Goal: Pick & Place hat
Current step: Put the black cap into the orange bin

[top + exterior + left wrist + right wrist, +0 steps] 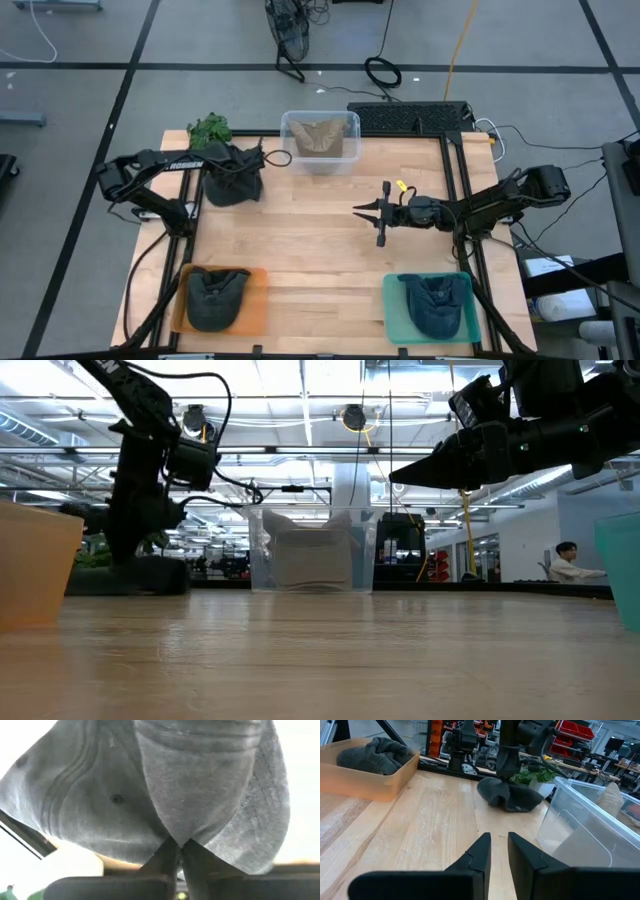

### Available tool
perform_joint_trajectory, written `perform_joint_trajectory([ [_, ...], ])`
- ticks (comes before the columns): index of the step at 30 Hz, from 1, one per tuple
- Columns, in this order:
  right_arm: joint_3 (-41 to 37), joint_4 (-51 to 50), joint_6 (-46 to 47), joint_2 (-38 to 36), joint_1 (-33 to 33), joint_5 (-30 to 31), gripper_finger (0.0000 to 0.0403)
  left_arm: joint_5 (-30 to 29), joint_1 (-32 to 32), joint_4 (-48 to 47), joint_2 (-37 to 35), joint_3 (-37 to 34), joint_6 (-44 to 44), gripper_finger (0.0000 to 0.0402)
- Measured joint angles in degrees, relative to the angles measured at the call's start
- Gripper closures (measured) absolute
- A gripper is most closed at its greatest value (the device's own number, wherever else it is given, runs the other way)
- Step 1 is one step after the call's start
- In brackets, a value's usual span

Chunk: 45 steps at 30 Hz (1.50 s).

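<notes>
The left gripper (pixel 179 851) is pinching the grey hat (pixel 233 176) at the table's (pixel 320 250) far left, beside the clear bin (pixel 322 140). The right gripper (pixel 366 212) is hovering mid-table, fingers slightly parted, holding nothing.

The high view looks straight down on the table (pixel 320 250); the low view looks level across it (both share the clear bin (pixel 310 550)).

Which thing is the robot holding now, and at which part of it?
The left gripper is shut on the dark grey hat, pinching a fold of its fabric. The right gripper holds nothing.
</notes>
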Motion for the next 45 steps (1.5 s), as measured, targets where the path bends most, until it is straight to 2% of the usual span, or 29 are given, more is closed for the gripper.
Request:
perform_joint_trajectory([
  [3,0.00,0.01,-0.01,0.00,0.00,0.00,0.0360,-1.82,-3.34,-6.39,0.07,2.96,-3.90,0.0378],
  [6,0.00,0.00,0.07,0.00,0.00,0.00,0.0360,-3.12,-7.10,-13.13,0.07,8.15,-9.29,0.0392],
  [14,0.00,0.00,0.16,0.00,0.13,-0.03,0.0360,-1.71,-14.91,-29.72,0.07,24.87,-30.86,0.0386],
  [17,0.00,0.00,0.49,0.00,0.13,-0.04,0.0360,1.72,-17.12,-32.01,0.01,29.90,-41.86,0.0395],
  [21,0.00,-0.02,0.61,0.00,0.13,-0.11,0.0360,13.30,-19.80,-31.42,-1.06,35.11,-56.04,0.0386],
  [23,0.00,-0.18,0.66,0.00,0.13,-0.15,0.0360,16.14,-21.82,-31.85,-1.09,37.04,-62.08,0.0385],
  [27,0.00,-0.37,1.24,0.00,0.13,-0.17,0.0360,16.84,-26.40,-31.45,-1.00,39.44,-72.71,0.0395],
  [31,0.00,-0.37,1.07,0.00,0.13,-0.17,0.0360,19.00,-31.70,-31.73,-1.01,39.63,-77.80,0.0387],
  [36,0.00,-0.21,-0.31,0.00,0.11,-0.15,0.0360,21.78,-39.01,-31.63,-1.01,39.61,-85.11,0.0395],
  [40,0.00,0.05,-1.59,0.00,-0.02,-0.13,0.0360,22.99,-44.98,-31.64,-1.01,39.59,-95.03,0.0385],
  [45,0.00,0.69,-1.77,0.00,-0.02,-0.13,0.0360,23.59,-53.47,-31.47,-0.93,39.59,-108.11,0.0396],
])
